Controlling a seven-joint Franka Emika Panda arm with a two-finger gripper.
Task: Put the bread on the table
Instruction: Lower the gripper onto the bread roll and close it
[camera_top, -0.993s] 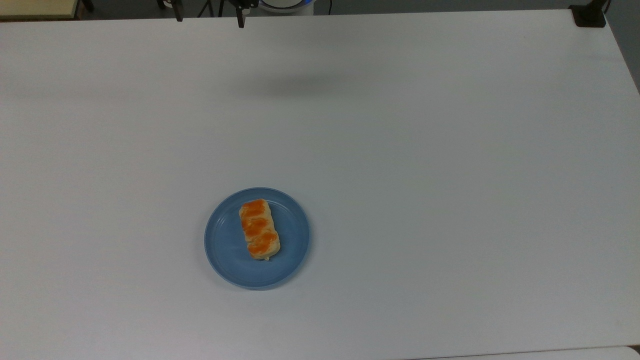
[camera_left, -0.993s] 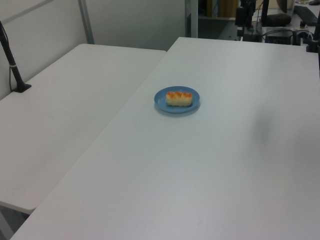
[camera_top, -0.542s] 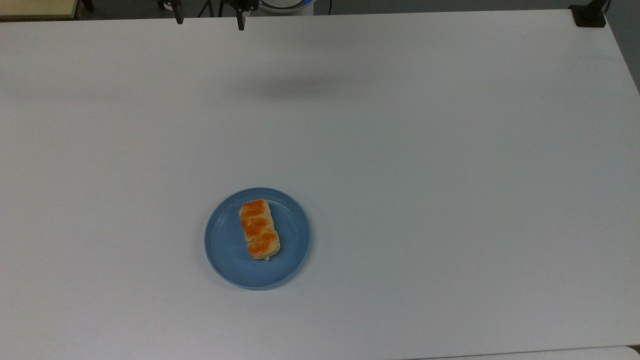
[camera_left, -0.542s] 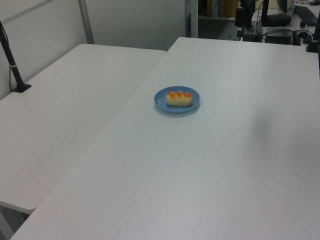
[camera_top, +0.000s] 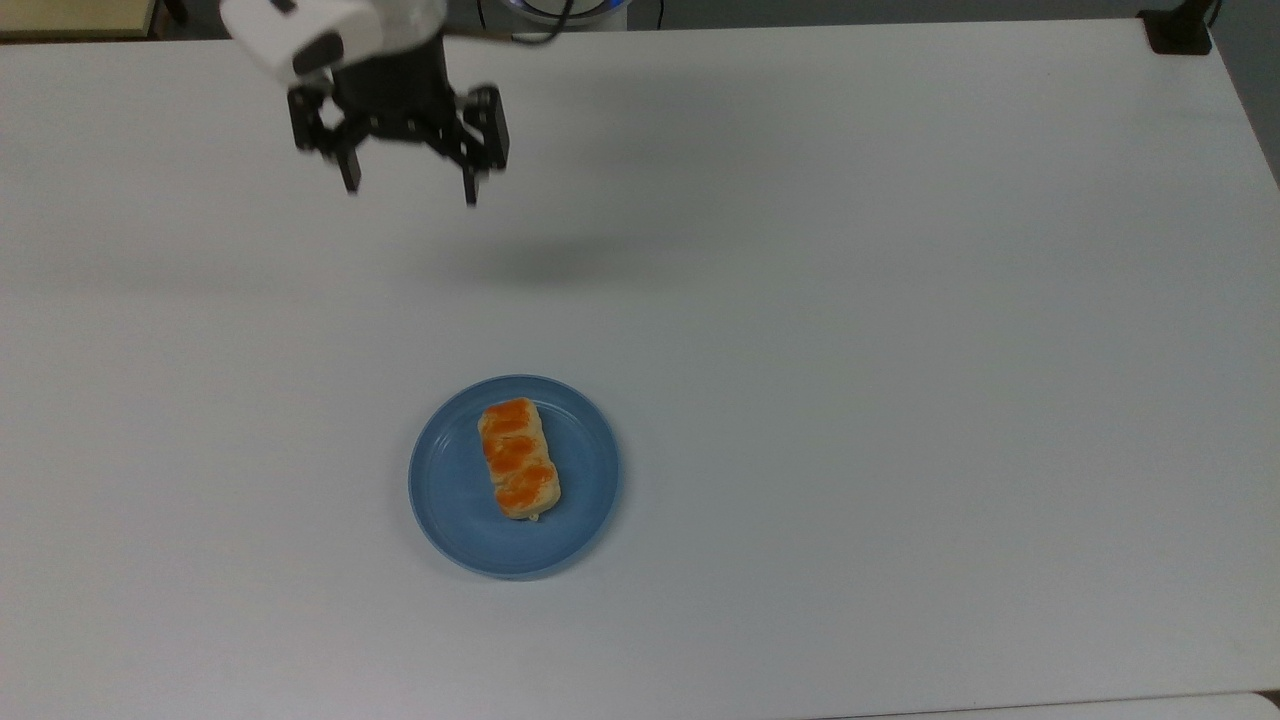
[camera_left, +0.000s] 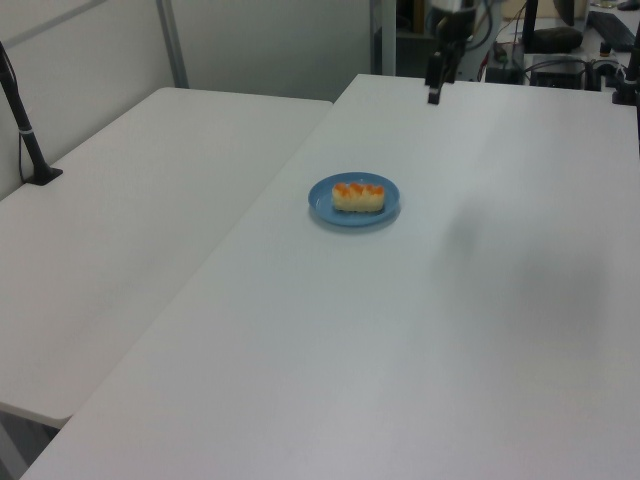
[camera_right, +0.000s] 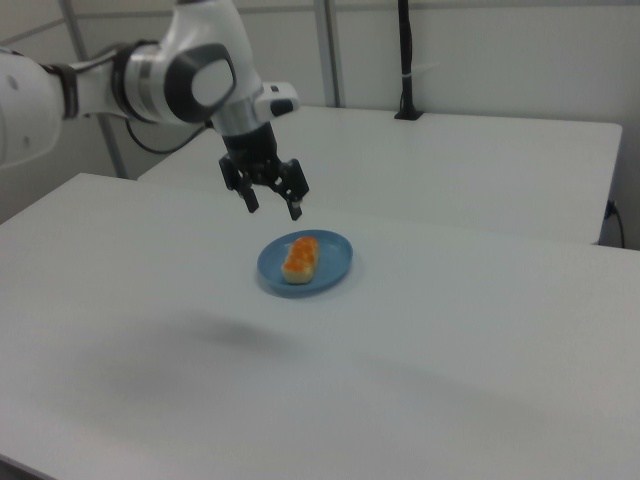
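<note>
Claw (camera_top: 408, 194) spread wide, well short of the bread (camera_top: 518, 458) on its plate (camera_top: 450, 500); a crooked grab risks dragging the plate.

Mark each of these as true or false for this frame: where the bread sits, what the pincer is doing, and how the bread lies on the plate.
1. The bread lies on the blue plate. True.
2. The pincer is shut on the bread. False: it is open, holds nothing, and hangs above the table, well apart from the plate.
3. The bread has orange lumps on top. True.
4. The bread hangs over the plate's rim. False: it lies wholly inside the rim.
5. A second plate sits on the table. False: there is one plate.
</note>
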